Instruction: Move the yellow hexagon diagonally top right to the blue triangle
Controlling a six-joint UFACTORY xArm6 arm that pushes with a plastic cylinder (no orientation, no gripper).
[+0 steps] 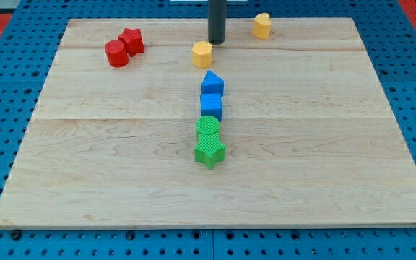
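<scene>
My tip (216,41) sits near the view's top edge of the wooden board (121,188), just above and slightly to the right of the yellow hexagon (202,54). From this angle I cannot tell whether the rod actually touches the hexagon or merely stands close beside it. I have no hand to open or close (the rod is a plain dark cylinder), and it holds nothing.

The yellow hexagon lies just above the blue triangle (212,83), slightly to its left, with a narrow gap between them. Below the triangle a blue cube (211,106) follows, the two touching or nearly so. Under the cube comes a green cylinder (208,128), and pressed against its lower side is a green star (209,152). These four make a near-vertical column down the middle of the board.

Toward the view's top right, a second yellow block (262,25) stands well apart from the hexagon; its shape looks rounded at the top, though I cannot name it surely. At the view's top left, a red cylinder (117,54) touches a red star (131,41), the star lying up and to the right of the cylinder.
</scene>
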